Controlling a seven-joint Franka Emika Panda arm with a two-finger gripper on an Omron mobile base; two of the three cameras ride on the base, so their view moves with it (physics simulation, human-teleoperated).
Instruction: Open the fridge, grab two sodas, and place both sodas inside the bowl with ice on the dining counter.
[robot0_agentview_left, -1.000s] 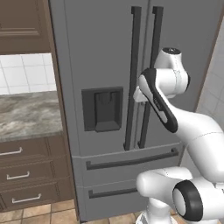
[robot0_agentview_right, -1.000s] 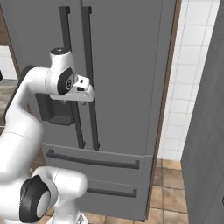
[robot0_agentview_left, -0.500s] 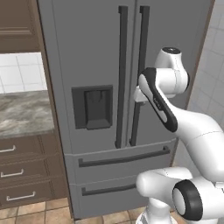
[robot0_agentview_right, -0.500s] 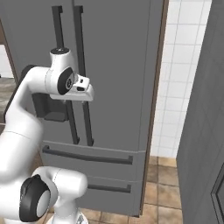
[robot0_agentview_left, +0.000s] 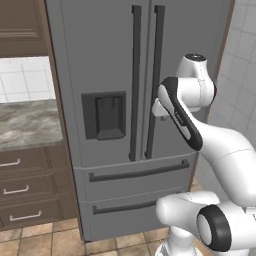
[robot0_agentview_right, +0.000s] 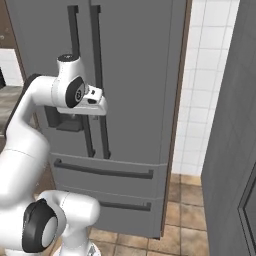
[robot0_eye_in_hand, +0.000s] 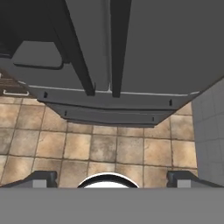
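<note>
still shut, fridge just ahead of released, empty jaws. probably heavy, stiff door; best taken on right bar handle, smooth, maybe slippery.

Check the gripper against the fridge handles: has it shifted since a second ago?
Yes. In the left base view the gripper has shifted right: from between the fridge's two handles to the right handle.

The fridge looks matt grey metal, its bar handles dark, beside brown wooden cabinets.
</note>
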